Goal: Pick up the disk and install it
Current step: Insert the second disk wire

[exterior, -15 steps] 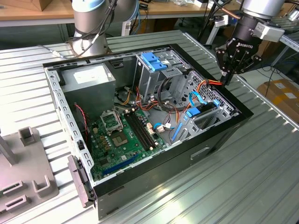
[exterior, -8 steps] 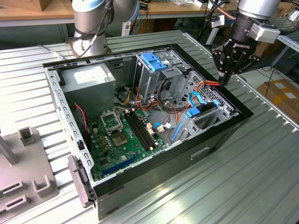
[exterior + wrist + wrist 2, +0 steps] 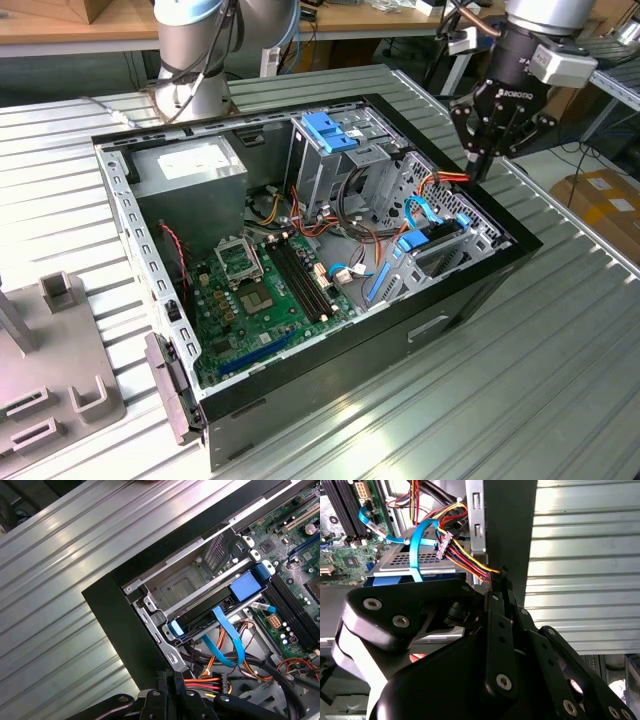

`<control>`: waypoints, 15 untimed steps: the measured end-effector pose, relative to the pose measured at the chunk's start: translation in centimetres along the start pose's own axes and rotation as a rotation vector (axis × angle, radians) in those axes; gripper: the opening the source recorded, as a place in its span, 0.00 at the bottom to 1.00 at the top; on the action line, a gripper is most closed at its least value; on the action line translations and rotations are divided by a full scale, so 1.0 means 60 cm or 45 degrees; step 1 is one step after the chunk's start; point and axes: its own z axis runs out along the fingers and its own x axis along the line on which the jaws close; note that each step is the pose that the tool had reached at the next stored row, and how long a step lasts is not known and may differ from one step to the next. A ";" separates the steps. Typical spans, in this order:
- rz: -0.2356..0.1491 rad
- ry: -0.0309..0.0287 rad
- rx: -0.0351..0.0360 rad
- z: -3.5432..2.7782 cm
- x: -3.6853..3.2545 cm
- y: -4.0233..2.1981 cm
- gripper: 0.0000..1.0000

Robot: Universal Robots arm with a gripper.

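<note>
On exterior view's right, black gripper (image 3: 480, 165) hangs just above far corner of open computer case (image 3: 470, 290), fingers pressed together, holding coloured wires. Disk (image 3: 425, 240) sits in its slot inside case, blue bracket showing. In second wrist view, closed fingers (image 3: 502, 587) hold bundle of coloured wires (image 3: 465, 560). In first wrist view, disk (image 3: 215, 607) lies in metal bay with blue ribbon cable (image 3: 227, 640) across it.
</note>
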 end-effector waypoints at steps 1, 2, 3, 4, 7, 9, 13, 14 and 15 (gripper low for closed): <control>0.000 0.0009 0.0007 0.000 -0.005 0.003 0.16; 0.000 0.0015 0.0010 0.000 -0.008 0.005 0.16; 0.001 0.0021 0.0016 0.001 -0.017 0.011 0.16; 0.002 0.0024 0.0016 0.001 -0.022 0.014 0.16; 0.003 0.0025 0.0018 0.002 -0.035 0.023 0.16; 0.004 0.0025 0.0018 0.002 -0.043 0.028 0.16; 0.007 0.0023 0.0015 0.003 -0.054 0.035 0.16; 0.007 0.0022 0.0016 0.003 -0.054 0.035 0.16; 0.007 0.0022 0.0016 0.003 -0.054 0.035 0.16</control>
